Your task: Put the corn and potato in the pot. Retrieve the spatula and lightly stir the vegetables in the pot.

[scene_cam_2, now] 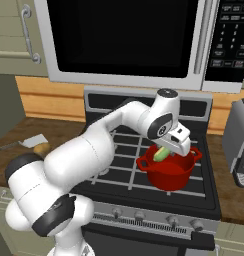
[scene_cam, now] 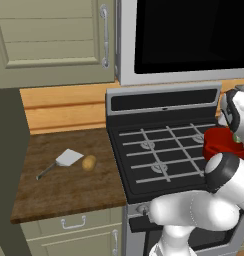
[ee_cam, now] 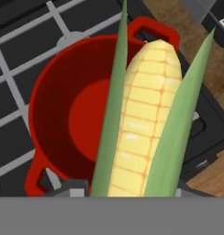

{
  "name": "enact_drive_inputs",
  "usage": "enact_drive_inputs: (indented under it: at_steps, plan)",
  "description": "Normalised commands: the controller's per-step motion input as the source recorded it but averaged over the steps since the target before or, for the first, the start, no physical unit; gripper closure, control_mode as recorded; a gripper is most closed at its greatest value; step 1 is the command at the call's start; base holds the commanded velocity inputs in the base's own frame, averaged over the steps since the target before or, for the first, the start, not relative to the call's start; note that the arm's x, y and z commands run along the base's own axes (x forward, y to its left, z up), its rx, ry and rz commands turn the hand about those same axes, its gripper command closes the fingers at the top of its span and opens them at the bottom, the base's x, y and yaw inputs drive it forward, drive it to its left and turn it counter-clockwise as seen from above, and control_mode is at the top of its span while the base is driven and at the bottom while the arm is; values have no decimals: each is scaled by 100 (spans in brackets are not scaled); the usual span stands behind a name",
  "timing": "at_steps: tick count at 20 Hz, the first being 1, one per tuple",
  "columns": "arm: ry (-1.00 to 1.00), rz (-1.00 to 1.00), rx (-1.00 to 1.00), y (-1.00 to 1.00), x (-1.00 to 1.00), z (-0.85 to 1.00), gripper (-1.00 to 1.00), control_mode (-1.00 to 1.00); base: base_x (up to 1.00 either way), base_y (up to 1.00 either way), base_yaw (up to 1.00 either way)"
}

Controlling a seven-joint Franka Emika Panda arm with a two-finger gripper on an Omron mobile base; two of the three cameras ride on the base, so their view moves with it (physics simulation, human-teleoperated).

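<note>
The gripper (scene_cam_2: pixel 166 151) grasps the corn (ee_cam: pixel 146 124) above the pot (ee_cam: pixel 63 119). Released off-centre, I reckon it could catch the rim and tumble onto the stove (scene_cam: pixel 159 155)

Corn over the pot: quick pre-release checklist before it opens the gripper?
1. Corn held in the gripper: ok, it hangs between the jaws above the pot.
2. Corn over the pot opening: ok in the right base view; in the hand view the cob partly crosses the rim.
3. Pot interior free: ok, bare red bottom.
4. Pot seated on the stove grate: ok.
5. Potato and spatula waiting on the counter: ok, side by side.
6. Drop height: cannot tell.
</note>
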Motion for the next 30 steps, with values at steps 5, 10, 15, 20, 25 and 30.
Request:
enact_drive_inputs:
  at_steps: [5,10,15,20,25,30]
  plan:
    - [0,0,0,0,10,-46,100,-100,0,0,0]
    - [0,0,0,0,22,-29,100,-100,0,0,0]
    - [0,0,0,0,26,-25,100,-100,0,0,0]
    - [0,0,0,0,17,-26,100,-100,0,0,0]
    - [0,0,0,0,2,-15,100,-100,0,0,0]
    - [-1,0,0,-1,9,-7,100,-100,0,0,0]
